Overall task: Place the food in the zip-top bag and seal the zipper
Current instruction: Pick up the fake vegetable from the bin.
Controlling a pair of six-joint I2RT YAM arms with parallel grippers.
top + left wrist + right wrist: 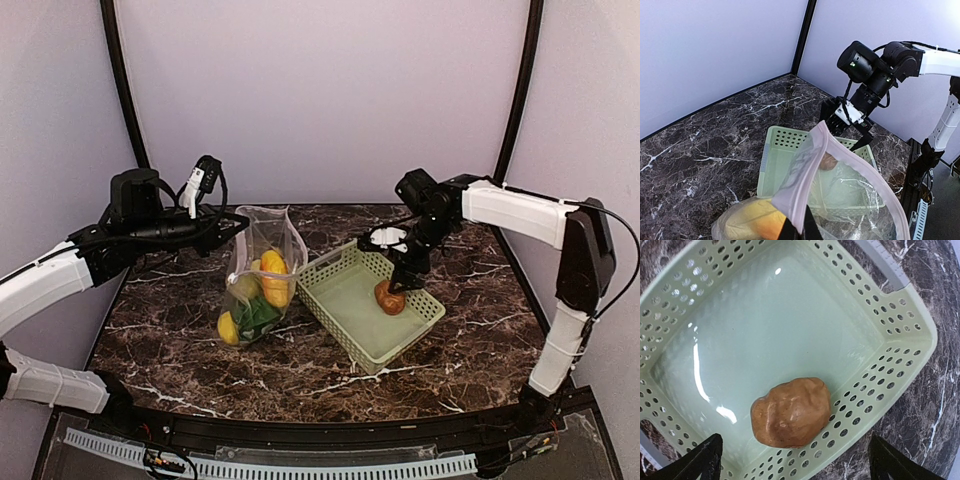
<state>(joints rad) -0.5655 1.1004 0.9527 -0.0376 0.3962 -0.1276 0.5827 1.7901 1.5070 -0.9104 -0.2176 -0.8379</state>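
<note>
The clear zip-top bag [262,275] stands open on the table, left of centre. It holds a yellow lemon [229,327], an orange piece [273,278] and green pieces [258,315]. My left gripper [232,225] is shut on the bag's pinkish zipper strip [867,171], holding the mouth up and open; its fingers [790,231] pinch the strip's near side. The brown potato [389,297] lies in the pale green basket [350,290]. My right gripper [400,280] hangs open just above the potato [791,412], with its fingertips [707,460] set wide on either side.
The basket [880,365] holds only the potato, near its right wall. It sits just right of the bag on the dark marble table [170,330]. Purple walls and black corner posts close in the back and sides.
</note>
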